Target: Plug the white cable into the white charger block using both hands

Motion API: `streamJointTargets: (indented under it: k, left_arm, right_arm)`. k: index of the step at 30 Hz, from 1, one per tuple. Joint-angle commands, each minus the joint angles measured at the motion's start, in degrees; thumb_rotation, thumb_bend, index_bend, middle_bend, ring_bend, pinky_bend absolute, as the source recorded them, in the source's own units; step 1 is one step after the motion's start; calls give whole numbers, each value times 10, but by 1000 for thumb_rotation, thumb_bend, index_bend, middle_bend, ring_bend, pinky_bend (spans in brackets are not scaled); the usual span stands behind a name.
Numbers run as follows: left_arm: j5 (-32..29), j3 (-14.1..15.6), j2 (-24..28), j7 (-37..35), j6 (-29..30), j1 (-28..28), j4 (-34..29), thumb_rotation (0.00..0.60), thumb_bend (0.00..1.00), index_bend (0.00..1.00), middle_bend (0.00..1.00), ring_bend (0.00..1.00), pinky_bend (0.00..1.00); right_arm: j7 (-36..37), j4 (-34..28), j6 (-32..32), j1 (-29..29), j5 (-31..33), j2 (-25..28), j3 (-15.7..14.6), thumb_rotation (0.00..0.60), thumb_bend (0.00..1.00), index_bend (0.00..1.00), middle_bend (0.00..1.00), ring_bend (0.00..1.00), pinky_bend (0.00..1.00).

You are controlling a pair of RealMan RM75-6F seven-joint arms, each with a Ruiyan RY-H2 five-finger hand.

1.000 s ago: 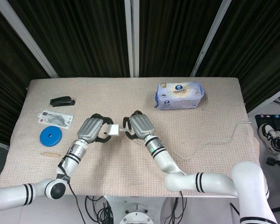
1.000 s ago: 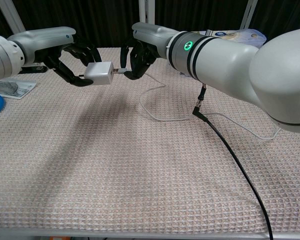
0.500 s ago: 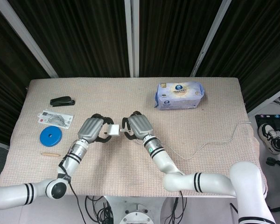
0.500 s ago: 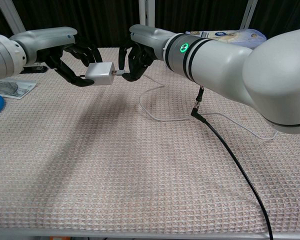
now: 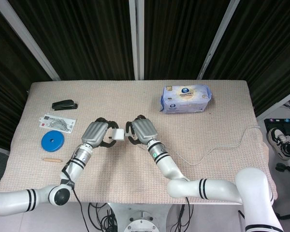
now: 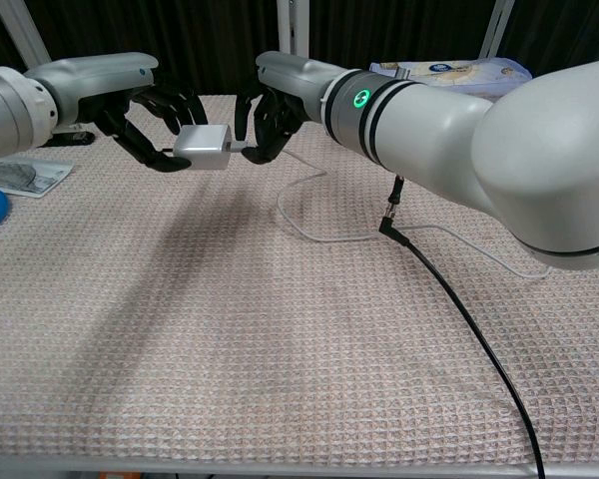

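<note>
Worktop [image 5: 135, 164] carries both arms near centre, task items held above it.
Right robot hand [image 6: 265, 120] pinches plug end of white cable [image 6: 309, 225] — now shifted left versus a second ago, gap to block closed.
Left robot hand [image 6: 145, 125] grips white charger block [image 6: 204, 146], position nearly unchanged.
Plug tip meets block face; seating depth cannot be told. Judgement: insertion under way, final push pending.

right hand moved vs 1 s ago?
Yes. In the chest view the right hand has slid left toward the white charger block held by the left hand, closing the gap, judged against the upright post behind the table.
</note>
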Motion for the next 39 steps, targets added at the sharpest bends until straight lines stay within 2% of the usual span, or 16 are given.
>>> streamJointTargets:
  k: [1,39]
  left_arm:
    - [-4,-1,-1,2,2,-2,-1,600,471,582,537,275,166]
    - [-19,3,-4,12,10,-14,-11,600,469,582,536,275,170]
  right_arm:
    - [1,2,0,0,0,-1,0,600,377,625,584,312,165]
    - [9,26,0,5,-7,-30,11,600,376,626,578,313,165]
